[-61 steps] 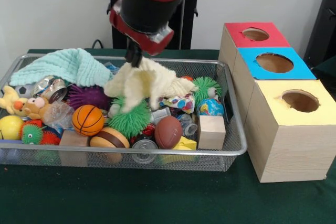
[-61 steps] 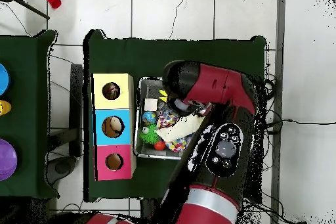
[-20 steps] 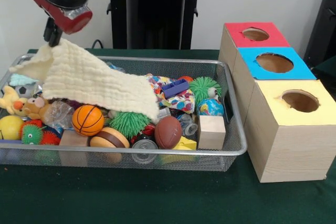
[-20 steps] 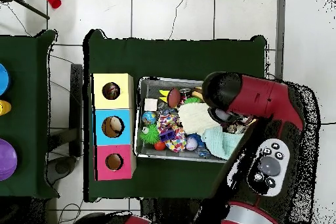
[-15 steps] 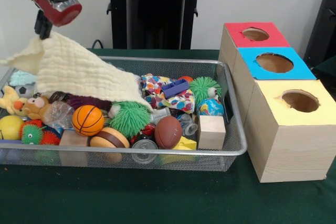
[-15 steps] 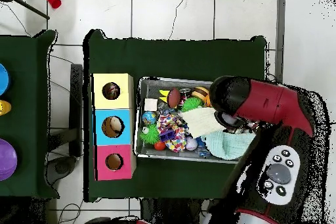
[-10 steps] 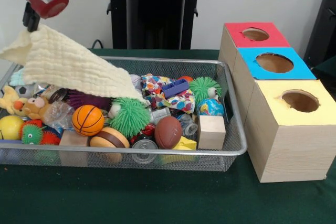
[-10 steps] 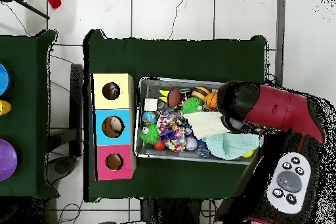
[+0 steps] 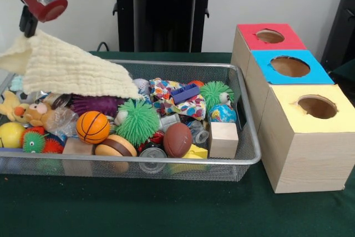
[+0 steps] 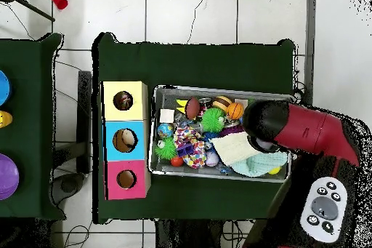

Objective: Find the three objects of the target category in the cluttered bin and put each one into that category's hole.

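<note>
My gripper (image 9: 25, 29) is at the top left of the front view, above the left end of the wire mesh bin (image 9: 252, 156), shut on a corner of the plain cream knitted cloth (image 9: 72, 70). The cloth hangs from it and drapes over the bin's left half. Spotted white bundles (image 9: 165, 89) lie uncovered in the bin's middle, with another (image 9: 192, 107) beside a blue block. They also show in the overhead view (image 10: 190, 152). The yellow-surround hole (image 9: 317, 105) tops the largest wood box at the right, and shows overhead too (image 10: 123, 100). Overhead, the arm (image 10: 290, 129) hides the gripper.
The blue-surround box (image 9: 289, 66) and red-surround box (image 9: 270, 36) stand behind the yellow one. The bin also holds a globe ball (image 9: 222, 114), green spiky ball (image 9: 137, 121), basketball (image 9: 92, 126), brown football (image 9: 177, 139), wood block (image 9: 224, 139) and plush toys (image 9: 33, 114).
My gripper has carried the cream cloth from the bin's middle to its left end in the front view, lifting it higher. The spotted bundles and green spiky ball are now uncovered.
</note>
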